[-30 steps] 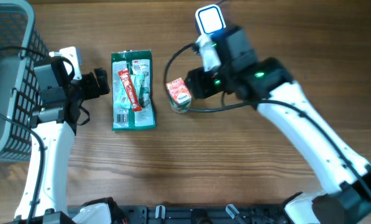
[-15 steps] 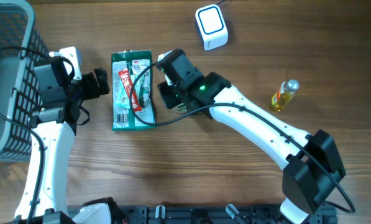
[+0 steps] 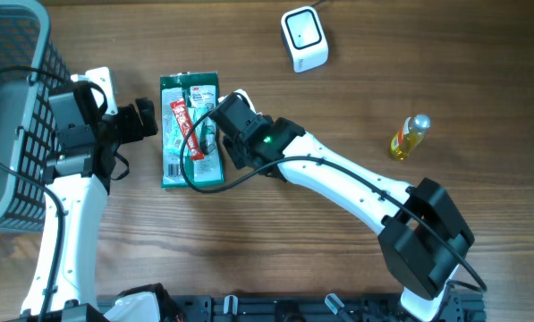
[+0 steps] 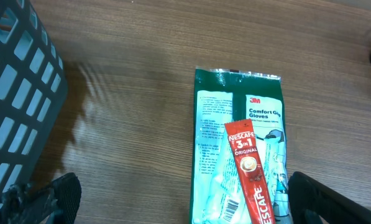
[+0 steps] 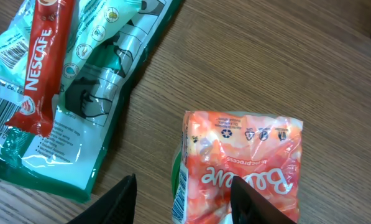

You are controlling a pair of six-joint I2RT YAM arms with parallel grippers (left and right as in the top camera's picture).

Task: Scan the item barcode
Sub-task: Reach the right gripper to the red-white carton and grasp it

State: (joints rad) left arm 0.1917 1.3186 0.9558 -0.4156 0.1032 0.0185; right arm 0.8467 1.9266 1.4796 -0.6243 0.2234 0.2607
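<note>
Since a second ago your right arm has swung left, away from the white barcode scanner (image 3: 304, 38) near the table's (image 3: 338, 259) far edge. The right gripper (image 5: 184, 196) now hangs over the right edge of the green glove pack (image 3: 190, 165).

From overhead, the arm hides the orange snack packet (image 5: 241, 165). The right wrist camera shows it lying on top of a round can just beside the glove pack, between that gripper's two fingers. One finger overlaps the packet and the other stands a little apart from it. Whether the jaws pinch it cannot be told.

A red Nescafé stick (image 3: 184, 125) lies on top of the glove pack.

Your left gripper (image 3: 146, 119) is spread wide and holds nothing, just left of the glove pack and pointing at it. A dark mesh basket (image 3: 7, 116) stands at the far left. A small yellow oil bottle (image 3: 408, 137) lies well apart on the right.
</note>
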